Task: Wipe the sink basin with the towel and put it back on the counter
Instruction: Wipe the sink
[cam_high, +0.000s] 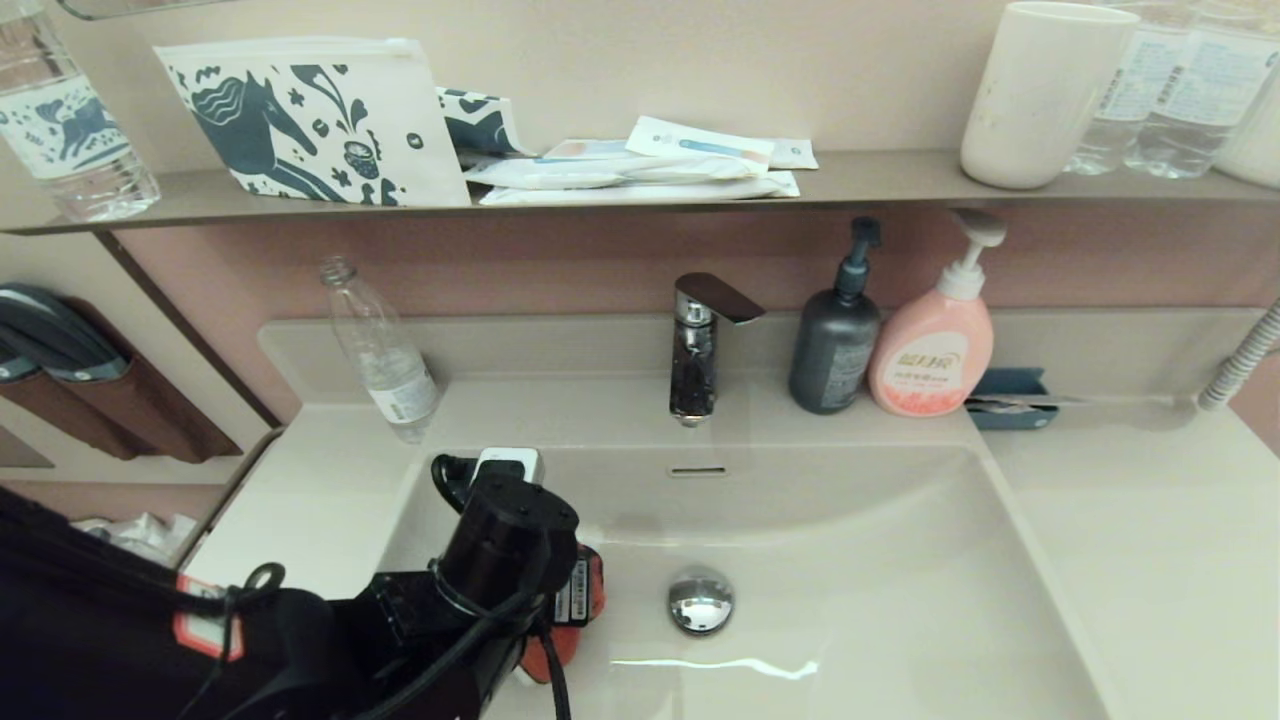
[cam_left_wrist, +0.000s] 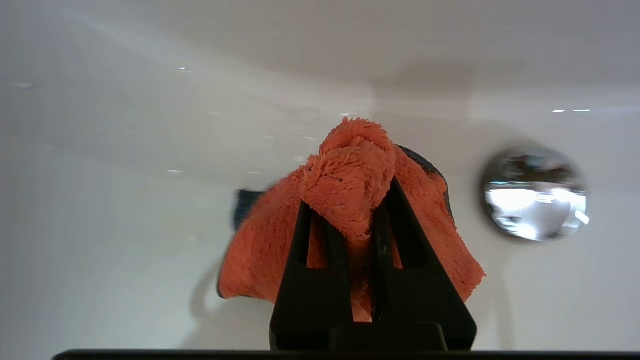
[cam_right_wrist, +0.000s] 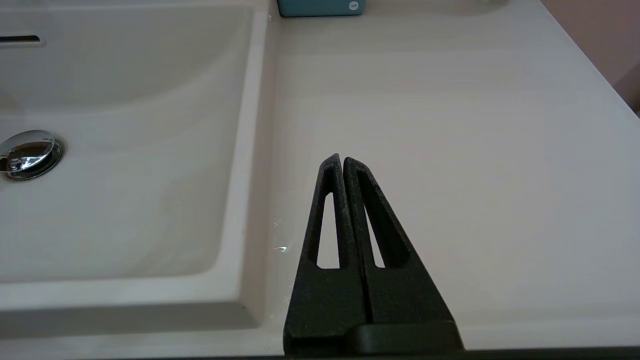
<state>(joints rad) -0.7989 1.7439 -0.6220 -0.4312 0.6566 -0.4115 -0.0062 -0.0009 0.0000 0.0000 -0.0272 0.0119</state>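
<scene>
Down in the glossy off-white rectangular sink basin, just beside the round chrome drain plug, your left tool is clamped on a bunched fold of the fluffy orange-red towel, whose loose edges trail on the basin floor. Your right tool hovers pressed together and empty over the smooth off-white bench. Judging by this, you are mid-wipe: the towel's return to the bench remains.

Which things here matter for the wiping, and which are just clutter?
Job: towel, pinched in the left claw; basin; counter.
Clutter: tap, grey pump bottle, pink soap, clear bottle, white cup, pouch.
</scene>
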